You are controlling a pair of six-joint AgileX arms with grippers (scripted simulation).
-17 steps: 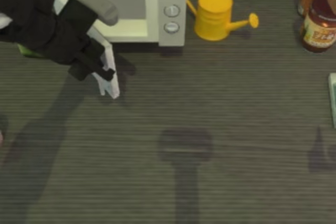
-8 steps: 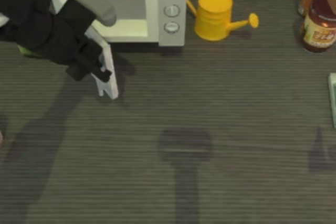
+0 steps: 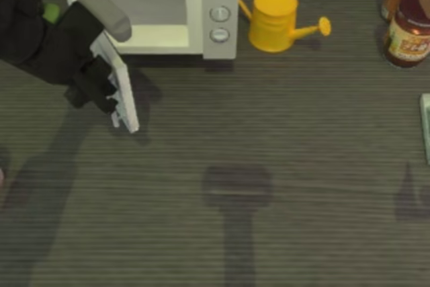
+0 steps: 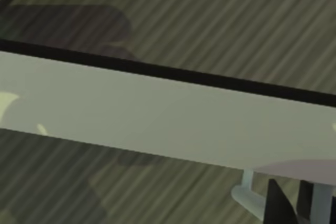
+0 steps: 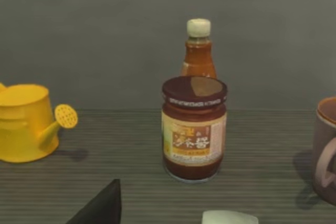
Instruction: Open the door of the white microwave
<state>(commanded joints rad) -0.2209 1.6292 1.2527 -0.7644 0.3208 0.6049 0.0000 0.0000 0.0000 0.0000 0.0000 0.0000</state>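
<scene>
Door (image 3: 124, 92) swung open, left fingers (image 3: 101, 89) alongside

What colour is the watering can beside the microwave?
Yellow: the small yellow watering can, clearest in the top view.

Jar (image 5: 194, 127) label: yellow-orange, large characters read 沙茶醬 (no other text legible anywhere).

You see a white microwave (image 3: 201, 5) with silver knobs (image 3: 220, 23) — a yellow watering can (image 3: 272, 19) — a dark striped table (image 3: 282, 166).
</scene>
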